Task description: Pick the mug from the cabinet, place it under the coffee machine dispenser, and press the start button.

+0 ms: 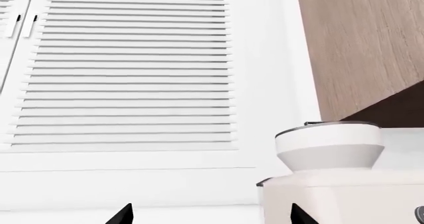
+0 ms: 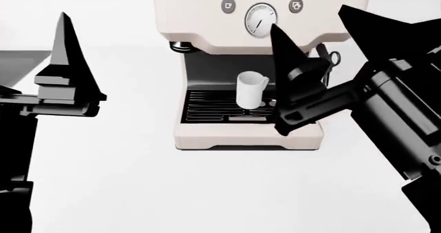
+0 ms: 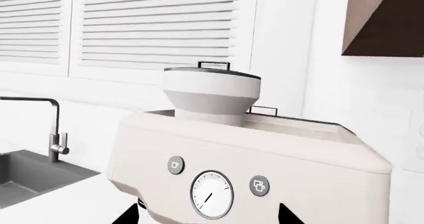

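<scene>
Head view shows the mug (image 2: 251,90) already parked upright on the black drip grille (image 2: 220,106), right under the coffee machine dispenser (image 2: 224,65), handle turned toward the right side. So pick and place look done, only the button press left. Two round buttons on the front panel, one (image 2: 228,5) left of the gauge (image 2: 261,20), one (image 2: 296,5) right of it; can't tell which is start. Right fingers (image 2: 320,34) up in front of the panel, spread wide, holding nothing, apparently touching nothing. Right wrist view looks at a slant at the same buttons, so not lined up square. Next move: pick one tip, line up, push straight in, avoid clipping the mug below. Left fingers (image 2: 65,57) well off to the side over the white desk (image 2: 138,191), empty; tips look parted in the left wrist view.
</scene>
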Available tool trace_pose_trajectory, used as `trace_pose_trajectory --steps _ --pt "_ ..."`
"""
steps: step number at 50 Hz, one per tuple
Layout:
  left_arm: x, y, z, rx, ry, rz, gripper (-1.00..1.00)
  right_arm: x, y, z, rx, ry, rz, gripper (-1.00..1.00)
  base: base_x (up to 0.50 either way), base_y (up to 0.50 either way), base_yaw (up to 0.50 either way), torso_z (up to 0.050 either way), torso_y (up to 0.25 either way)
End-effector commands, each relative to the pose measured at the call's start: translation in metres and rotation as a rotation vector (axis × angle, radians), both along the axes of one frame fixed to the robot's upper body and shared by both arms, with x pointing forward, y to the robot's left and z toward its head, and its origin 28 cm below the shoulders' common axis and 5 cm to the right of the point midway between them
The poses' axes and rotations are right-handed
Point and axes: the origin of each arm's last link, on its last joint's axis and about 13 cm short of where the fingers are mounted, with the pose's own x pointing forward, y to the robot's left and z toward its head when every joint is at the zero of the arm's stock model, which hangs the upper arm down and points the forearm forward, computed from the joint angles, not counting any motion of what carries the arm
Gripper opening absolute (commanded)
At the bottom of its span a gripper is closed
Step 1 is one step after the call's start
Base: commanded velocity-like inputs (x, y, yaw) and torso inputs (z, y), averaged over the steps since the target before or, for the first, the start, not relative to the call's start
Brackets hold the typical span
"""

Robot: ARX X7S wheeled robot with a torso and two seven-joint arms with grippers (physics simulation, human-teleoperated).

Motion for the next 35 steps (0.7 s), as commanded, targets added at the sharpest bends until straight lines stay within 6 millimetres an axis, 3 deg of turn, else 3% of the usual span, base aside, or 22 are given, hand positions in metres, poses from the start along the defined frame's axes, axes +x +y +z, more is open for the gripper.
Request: trace_pose_trajectory --steps 1,16,32,33,35 --pt "-0.001 0.001 0.001 -0.005 -0.012 0.006 1.00 -0.001 -0.001 0.007 -0.019 -0.027 -0.005 1.00 0.00 0.00 0.00 0.047 0.045" --pt "-0.002 0.001 0.001 -0.003 -0.019 0.011 1.00 0.024 -0.002 0.002 -0.063 0.008 -0.057 1.00 0.00 0.00 0.00 0.047 0.047" --pt "-0.003 0.000 0.001 -0.004 -0.018 0.005 1.00 0.037 -0.005 -0.011 -0.125 0.034 -0.119 1.00 0.00 0.00 0.00 0.041 0.040" --pt "-0.003 0.000 0.001 -0.003 -0.018 0.002 1.00 0.038 -0.005 -0.011 -0.132 0.025 -0.128 -1.00 0.00 0.00 0.00 0.000 0.000" --pt "-0.003 0.000 0.001 -0.004 -0.015 0.003 1.00 0.040 -0.006 -0.012 -0.142 0.016 -0.143 -1.00 0.00 0.00 0.00 0.000 0.000"
